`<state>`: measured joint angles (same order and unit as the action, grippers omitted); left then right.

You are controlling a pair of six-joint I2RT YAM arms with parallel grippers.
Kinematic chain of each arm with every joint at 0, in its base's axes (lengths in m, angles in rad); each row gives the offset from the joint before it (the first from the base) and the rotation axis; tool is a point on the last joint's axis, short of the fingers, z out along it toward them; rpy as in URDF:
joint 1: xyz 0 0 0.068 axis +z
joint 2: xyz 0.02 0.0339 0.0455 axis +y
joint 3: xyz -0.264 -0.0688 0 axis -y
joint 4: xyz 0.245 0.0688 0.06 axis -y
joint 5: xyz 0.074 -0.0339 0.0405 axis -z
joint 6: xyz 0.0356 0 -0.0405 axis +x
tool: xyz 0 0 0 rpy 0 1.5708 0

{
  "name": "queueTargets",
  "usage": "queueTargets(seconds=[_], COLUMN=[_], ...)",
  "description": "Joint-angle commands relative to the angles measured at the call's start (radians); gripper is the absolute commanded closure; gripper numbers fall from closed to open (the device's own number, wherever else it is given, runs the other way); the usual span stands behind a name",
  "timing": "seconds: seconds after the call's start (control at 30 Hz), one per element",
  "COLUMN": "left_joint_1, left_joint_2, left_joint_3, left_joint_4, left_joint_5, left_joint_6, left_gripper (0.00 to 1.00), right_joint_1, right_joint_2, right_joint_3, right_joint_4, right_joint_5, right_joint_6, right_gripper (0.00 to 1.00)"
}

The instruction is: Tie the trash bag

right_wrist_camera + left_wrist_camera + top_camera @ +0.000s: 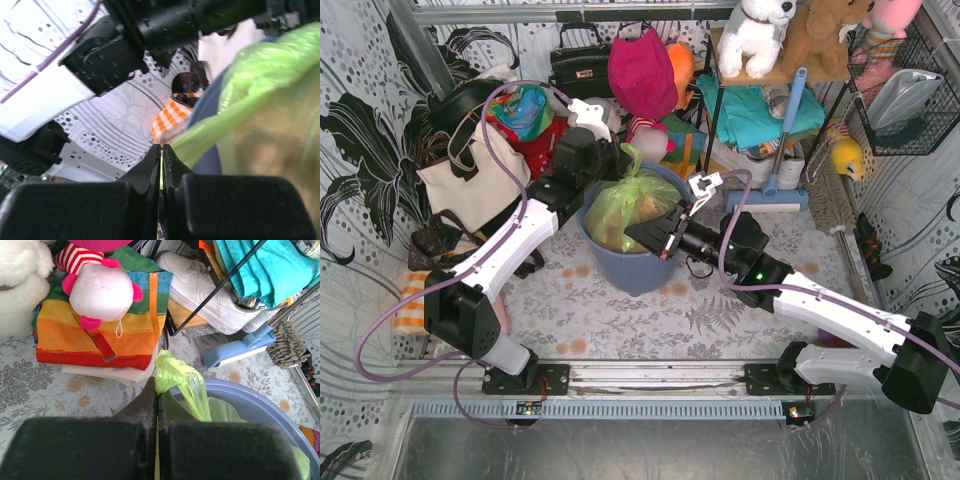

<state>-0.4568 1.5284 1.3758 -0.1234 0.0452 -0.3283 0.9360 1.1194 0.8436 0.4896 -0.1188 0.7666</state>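
Top external view: the trash bag [618, 207] sits in the round blue-grey bin [632, 268] at the middle of the floral-clothed table [610, 325]. My left hand [158, 396] is clamped on a green flap at the bag's far rim. My right hand [161, 151] is pinched tight on a stretched strand at its near side. A cream tote bag [470, 182] and a white shoe [210, 287] lie beyond.

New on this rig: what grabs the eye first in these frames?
The lime-green trash bag sits in a blue-grey bin mid-table, with brown paper showing through. Both grippers are shut on it: the left gripper pinches its top flap and the right gripper a stretched strip on its near side. Clutter lines the back: plush toys top right, a cream tote on the left.
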Motion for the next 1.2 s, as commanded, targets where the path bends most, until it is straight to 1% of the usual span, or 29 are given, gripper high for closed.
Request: queueTargets(seconds=[0.0, 0.07, 0.17, 0.3, 0.4, 0.5, 0.53, 0.63, 0.77, 0.93, 1.03, 1.17], left_joint_1=[0.003, 0.003, 0.003, 0.003, 0.004, 0.003, 0.003, 0.003, 0.003, 0.003, 0.003, 0.004], left_joint_2=[0.004, 0.004, 0.004, 0.002, -0.002, -0.001, 0.0, 0.004, 0.008, 0.009, 0.007, 0.007], left_joint_3=[0.014, 0.016, 0.019, 0.019, 0.017, 0.018, 0.019, 0.02, 0.02, 0.017, 0.017, 0.019], left_joint_4=[-0.007, -0.01, -0.016, -0.022, -0.024, -0.023, -0.022, -0.022, -0.019, -0.019, -0.02, -0.019], left_joint_5=[0.022, 0.019, 0.018, 0.015, 0.011, 0.01, 0.01, 0.013, 0.016, 0.019, 0.019, 0.021], left_joint_6=[-0.001, 0.0, 0.001, 0.006, 0.008, 0.008, 0.008, 0.006, 0.004, 0.003, 0.003, 0.003], left_gripper=[1.0, 1.0, 1.0, 1.0, 1.0, 1.0, 1.0, 1.0, 1.0, 1.0, 1.0, 1.0], right_joint_1=[-0.004, -0.003, -0.006, -0.006, -0.007, -0.007, -0.006, -0.007, -0.007, -0.006, -0.007, -0.007], right_joint_2=[0.037, 0.055, 0.066, 0.057, 0.014, -0.028, -0.037, -0.049, -0.047, -0.018, 0.004, 0.028], right_joint_3=[-0.005, 0.001, 0.002, 0.011, 0.03, 0.065, 0.074, 0.089, 0.09, 0.129, 0.14, 0.13], right_joint_4=[0.2, 0.19, 0.16, 0.1, -0.013, -0.162, -0.21, -0.299, -0.33, -0.385, -0.381, -0.296], right_joint_5=[-0.109, -0.099, -0.058, 0.009, 0.087, 0.164, 0.189, 0.227, 0.248, 0.281, 0.274, 0.22], right_joint_6=[-0.003, -0.007, -0.007, 0.0, 0.002, 0.006, 0.014, 0.05, 0.07, 0.065, 0.061, 0.069], right_gripper=[0.98, 0.98, 0.89, 0.82, 0.79, 0.72, 0.71, 0.7, 0.7, 0.68, 0.7, 0.71])
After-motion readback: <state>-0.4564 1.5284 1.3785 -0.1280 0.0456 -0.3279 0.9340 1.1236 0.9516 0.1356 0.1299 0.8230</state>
